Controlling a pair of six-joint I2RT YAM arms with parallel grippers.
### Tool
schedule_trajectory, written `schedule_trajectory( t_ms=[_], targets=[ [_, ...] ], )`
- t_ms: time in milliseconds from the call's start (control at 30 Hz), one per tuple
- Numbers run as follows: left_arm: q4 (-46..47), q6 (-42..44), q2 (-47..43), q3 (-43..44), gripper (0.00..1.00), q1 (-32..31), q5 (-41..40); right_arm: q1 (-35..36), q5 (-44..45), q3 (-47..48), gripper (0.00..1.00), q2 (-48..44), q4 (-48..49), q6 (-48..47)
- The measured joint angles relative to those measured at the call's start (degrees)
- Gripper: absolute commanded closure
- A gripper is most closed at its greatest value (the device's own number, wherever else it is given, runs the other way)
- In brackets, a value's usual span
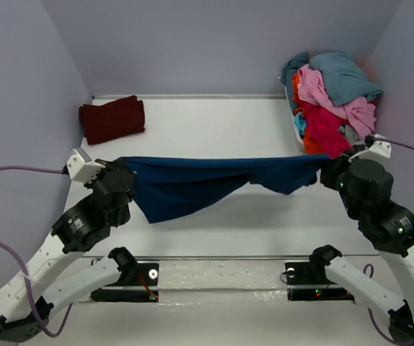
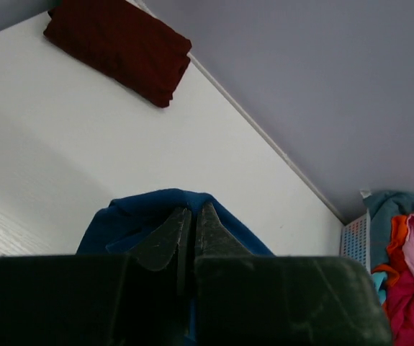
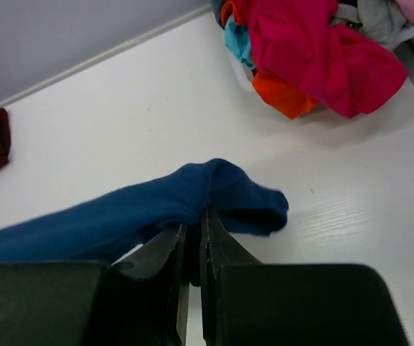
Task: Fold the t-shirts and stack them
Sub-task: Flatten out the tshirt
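A tally of cloth and machines on the table.
One navy blue t-shirt (image 1: 192,184); one dark maroon t-shirt (image 1: 111,119); one heap of t-shirts (image 1: 329,90) showing at least five colours (teal, pink, magenta, orange, turquoise; how many garments cannot be told); one white basket (image 2: 353,244); two arms, the left arm (image 1: 84,227) and the right arm (image 1: 383,216).

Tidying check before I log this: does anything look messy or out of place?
Mostly the pile of shirts at the far right: it overflows its white basket, red and orange ones hanging over the rim. The blue shirt, pinched between left hand and right hand, sags unevenly. The maroon shirt lies neatly folded.
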Motion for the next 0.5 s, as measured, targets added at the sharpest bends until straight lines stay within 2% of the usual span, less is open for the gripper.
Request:
schedule_trajectory(
  t_ms=[200, 500],
  targets=[
    [-6.23, -2.8, -2.86, 3.17, 0.94, -0.13, -3.08, 0.13, 0.04, 0.48, 0.93, -3.45, -1.2, -0.39],
    [-7.04, -2.01, -2.8, 3.08, 0.94, -0.13, -4.57, 0.39, -1.36, -1.7, 0.93, -1.07, -2.38, -0.26]
  ],
)
